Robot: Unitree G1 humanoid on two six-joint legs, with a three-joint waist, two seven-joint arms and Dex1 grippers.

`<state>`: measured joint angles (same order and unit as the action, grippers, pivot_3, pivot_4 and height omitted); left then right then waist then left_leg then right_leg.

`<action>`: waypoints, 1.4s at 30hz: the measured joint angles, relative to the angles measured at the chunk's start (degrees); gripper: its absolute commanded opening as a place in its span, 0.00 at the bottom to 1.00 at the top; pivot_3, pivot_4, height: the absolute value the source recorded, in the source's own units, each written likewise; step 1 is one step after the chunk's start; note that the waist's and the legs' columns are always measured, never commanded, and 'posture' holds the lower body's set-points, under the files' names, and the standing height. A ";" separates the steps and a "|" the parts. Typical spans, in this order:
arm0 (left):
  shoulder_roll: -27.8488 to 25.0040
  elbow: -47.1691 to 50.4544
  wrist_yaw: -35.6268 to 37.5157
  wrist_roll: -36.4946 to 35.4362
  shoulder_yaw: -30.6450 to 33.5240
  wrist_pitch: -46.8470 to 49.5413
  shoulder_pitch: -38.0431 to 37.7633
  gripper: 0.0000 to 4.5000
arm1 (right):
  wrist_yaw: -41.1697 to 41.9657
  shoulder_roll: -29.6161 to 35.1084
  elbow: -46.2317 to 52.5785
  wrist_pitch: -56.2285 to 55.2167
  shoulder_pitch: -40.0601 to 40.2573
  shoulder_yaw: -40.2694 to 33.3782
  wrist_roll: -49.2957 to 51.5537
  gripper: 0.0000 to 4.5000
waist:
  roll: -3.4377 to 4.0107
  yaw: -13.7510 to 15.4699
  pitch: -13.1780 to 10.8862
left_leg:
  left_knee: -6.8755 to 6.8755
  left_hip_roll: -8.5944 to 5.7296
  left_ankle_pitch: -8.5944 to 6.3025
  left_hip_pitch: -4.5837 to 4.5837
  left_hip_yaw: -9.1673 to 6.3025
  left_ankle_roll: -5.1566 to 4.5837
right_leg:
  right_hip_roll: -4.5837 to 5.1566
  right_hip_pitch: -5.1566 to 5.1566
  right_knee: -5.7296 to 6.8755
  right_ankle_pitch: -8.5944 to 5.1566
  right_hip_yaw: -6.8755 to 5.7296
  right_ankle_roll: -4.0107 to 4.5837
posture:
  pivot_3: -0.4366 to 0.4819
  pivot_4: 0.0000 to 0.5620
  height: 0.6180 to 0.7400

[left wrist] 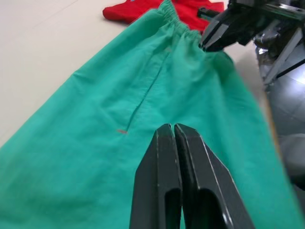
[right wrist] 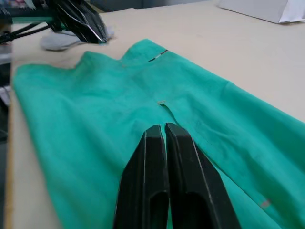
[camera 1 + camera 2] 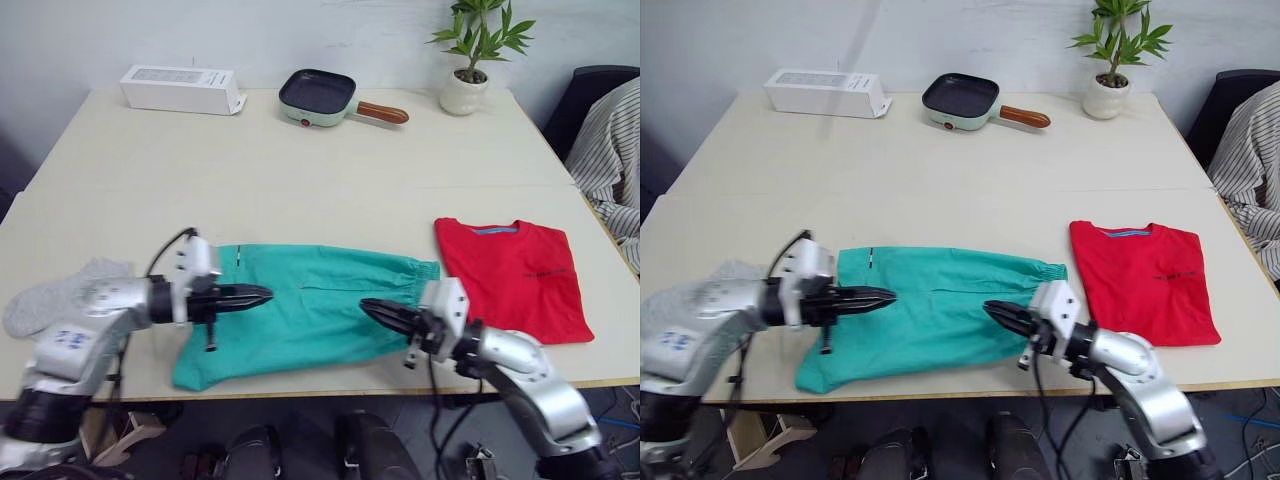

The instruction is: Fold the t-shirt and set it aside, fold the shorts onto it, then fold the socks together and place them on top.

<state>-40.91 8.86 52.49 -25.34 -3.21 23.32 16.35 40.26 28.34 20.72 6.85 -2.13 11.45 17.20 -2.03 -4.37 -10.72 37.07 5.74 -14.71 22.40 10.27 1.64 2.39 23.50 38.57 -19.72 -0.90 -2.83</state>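
- The shorts [image 3: 300, 315] are lying at the table's [image 3: 300, 180] near edge, at 6 o'clock.
- The t-shirt [image 3: 515, 275] is lying at their 3 o'clock, the socks [image 3: 55, 295] at 9.
- A pan [image 3: 318, 97], box [image 3: 182, 88] and plant [image 3: 470, 60] are sitting toward 12.

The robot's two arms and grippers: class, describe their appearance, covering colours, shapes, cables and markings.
Both arms have rounded silver-grey metallic shells. Each wrist carries a blocky white housing, from which two long, tapered, glossy black fingers extend, forming the left gripper and right gripper. Thin black cables loop from each wrist. The left forearm bears small blue markings, too small to read.
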 measured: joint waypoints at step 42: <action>17.77 -19.19 -9.74 18.17 -6.03 -20.83 8.76 0.01 | -20.75 -12.26 -15.00 6.01 -9.72 -8.61 -0.95 0.00 | 0.32 2.21 1.42 | -0.80 -0.09 0.03 -0.21 -0.06 -0.10 | 0.06 -0.22 -0.75 0.05 0.06 -0.14 | 0.48 0.27 1.00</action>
<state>-23.14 -10.33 42.74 -7.18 -9.24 2.49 25.11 19.51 16.08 5.72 12.87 -11.86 2.84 16.25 -1.71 -2.17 -9.31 36.27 5.65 -14.68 22.18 10.21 1.54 2.45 23.28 37.81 -19.67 -0.85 -2.98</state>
